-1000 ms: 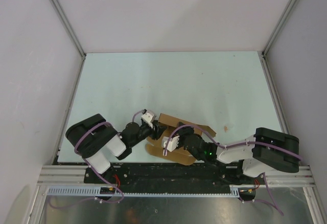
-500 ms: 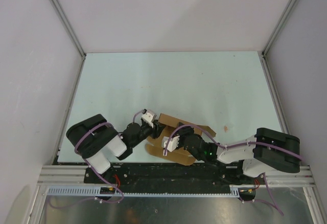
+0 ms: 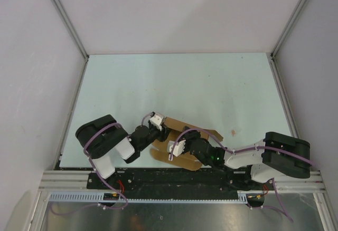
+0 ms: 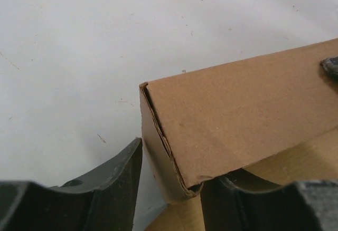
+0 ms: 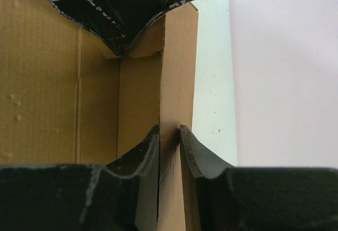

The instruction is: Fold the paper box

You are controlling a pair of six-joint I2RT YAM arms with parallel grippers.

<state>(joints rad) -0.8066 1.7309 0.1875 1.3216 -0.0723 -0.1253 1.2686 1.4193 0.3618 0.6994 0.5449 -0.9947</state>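
brown cardboard makes up the one paper box [image 3: 177, 124], which lies partly folded at the near edge of the pale table [image 3: 185, 83], between the two arms. some panels are still flat on the surface and at least one wall stands up.

two grippers work on it, one from each side. the left gripper [image 3: 160, 129] reaches in from the left. in its wrist view the left gripper [image 4: 171, 178] straddles a folded corner of the box [image 4: 237, 120]. its two fingers stand about half apart. one finger [image 4: 105, 189] sits just beside the corner's outer edge, over bare table [image 4: 79, 57]. the other finger [image 4: 253, 199] is tucked under the raised panel. whether they actually clamp the corner cannot be told.

the right gripper [image 3: 173, 149] comes in from the right, low over the near part of the sheet. in its wrist view the right gripper [image 5: 169, 136] has its two fingers drawn narrow, pinching a thin upright wall of the box [image 5: 47, 83] edge-on between them. one finger [image 5: 140, 152] is on the inner side, one on the outer. a flat panel with crease lines spreads to the left of that wall. at the far end of the same wall, the dark left gripper [image 5: 132, 9] touches the card.

one small dark spot [image 3: 233, 132] marks the table just right of the box.
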